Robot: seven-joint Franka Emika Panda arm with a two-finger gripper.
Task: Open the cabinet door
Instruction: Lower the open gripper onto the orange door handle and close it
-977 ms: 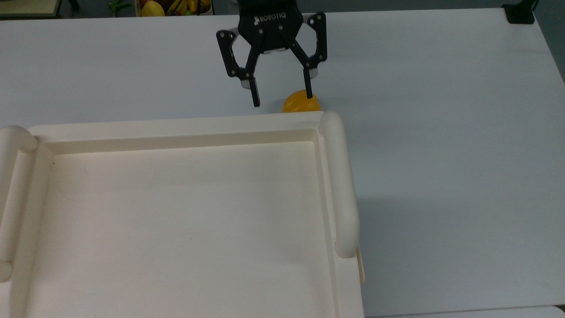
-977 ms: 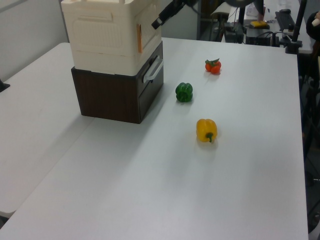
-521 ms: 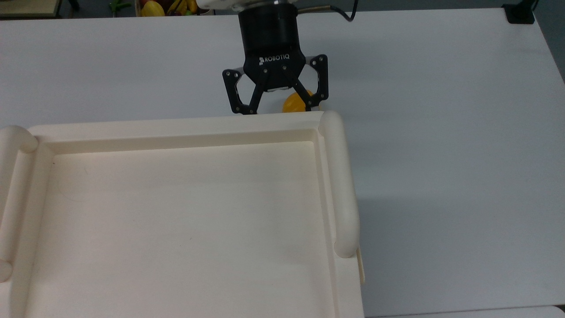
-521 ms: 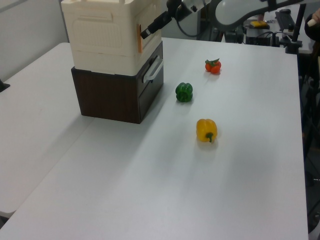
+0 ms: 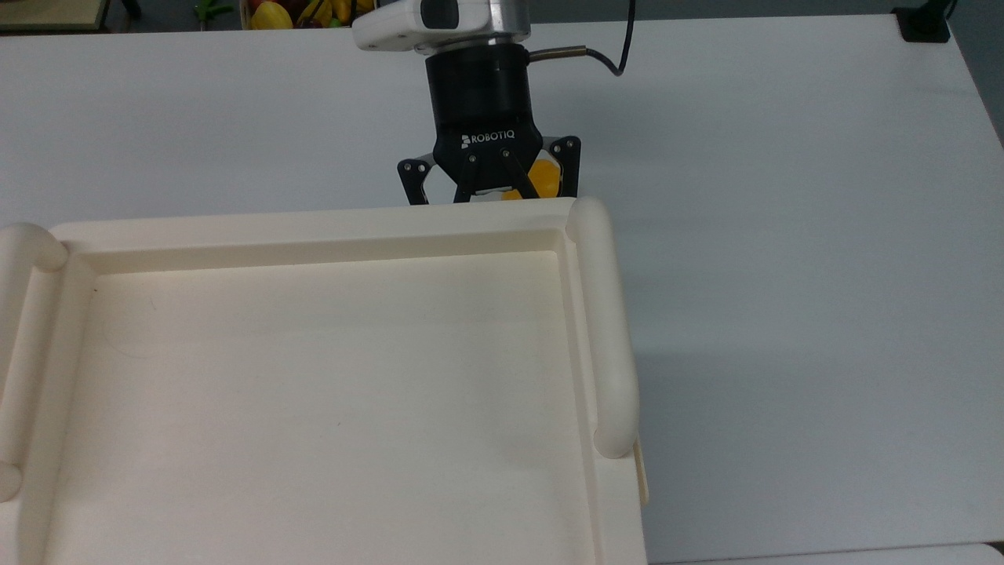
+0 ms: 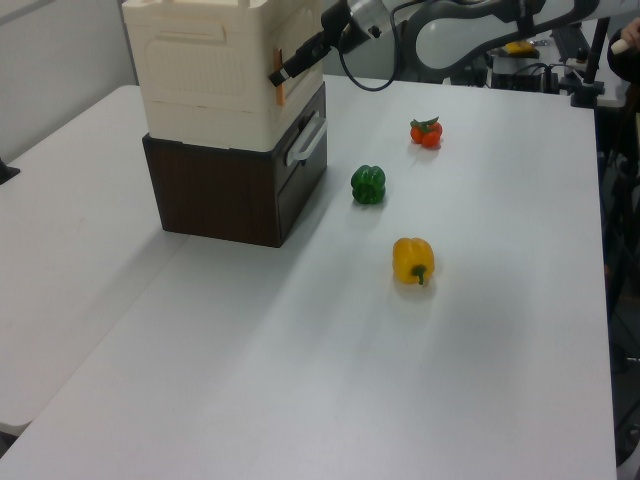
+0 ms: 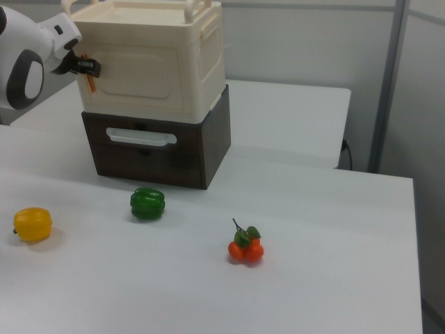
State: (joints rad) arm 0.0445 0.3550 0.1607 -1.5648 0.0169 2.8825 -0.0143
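Gripper (image 6: 281, 76) advanced from open table to cabinet (image 6: 215, 75) front, fingertips now hidden behind top edge in top view, finger state indeterminate, cabinet door (image 7: 132, 82) at 3 o'clock of gripper in right view, closed

Gripper closes in on the cabinet front

In the top view the gripper (image 5: 490, 192) sits lower in the picture than a second ago: its fingertips, then clear above the cabinet (image 5: 329, 377) edge, are now hidden behind that edge, and more of the arm's wrist has come into sight. It now covers most of the yellow pepper (image 5: 544, 179). In the left view the gripper (image 6: 276, 77) has moved from beside the cabinet's corner to the orange handle (image 6: 280, 80) on the cabinet door (image 7: 132, 82).
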